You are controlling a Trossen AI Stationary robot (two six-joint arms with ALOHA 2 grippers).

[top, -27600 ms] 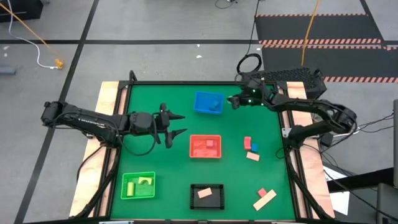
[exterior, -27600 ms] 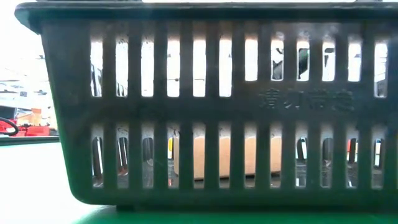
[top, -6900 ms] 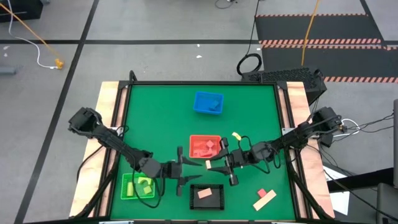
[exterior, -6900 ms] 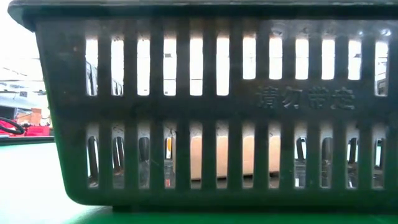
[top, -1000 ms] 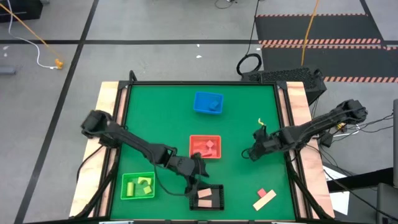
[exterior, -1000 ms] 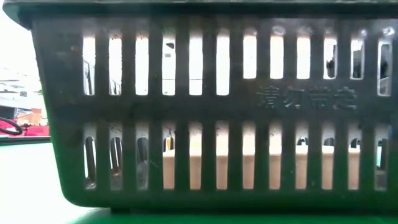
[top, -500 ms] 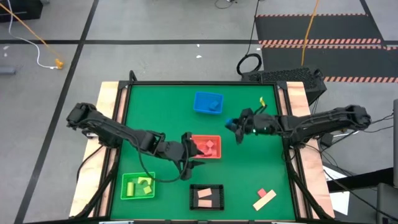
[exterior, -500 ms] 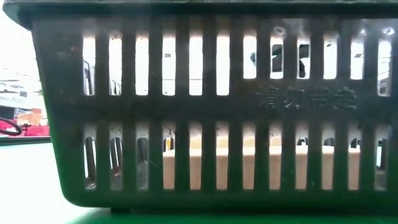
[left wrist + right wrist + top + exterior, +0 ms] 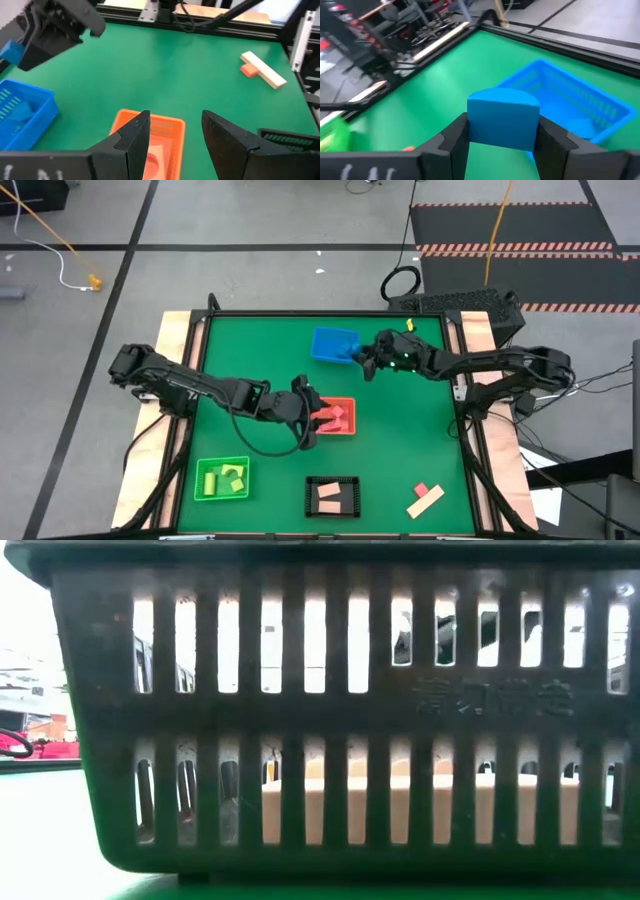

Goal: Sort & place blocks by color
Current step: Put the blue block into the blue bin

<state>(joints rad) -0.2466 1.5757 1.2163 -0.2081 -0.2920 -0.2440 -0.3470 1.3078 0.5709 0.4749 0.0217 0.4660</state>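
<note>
Green table mat (image 9: 250,350): matt. Blue bin (image 9: 580,107): slotted plastic. Tan bar (image 9: 263,70): plain wood. Blue block (image 9: 503,119): smooth, painted.

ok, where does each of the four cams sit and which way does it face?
High: overhead, straight down on the table; both arms show.
Low: at table height, pressed against the black bin; tan blocks behind its slots, arm parts barely visible.
Left wrist: above the red bin, past the open, empty left end effector.
Right wrist: facing the blue bin, right end effector shut on a blue block.
Shared: both wrist views show the blue bin; high and left wrist both show the tan bar.
</note>
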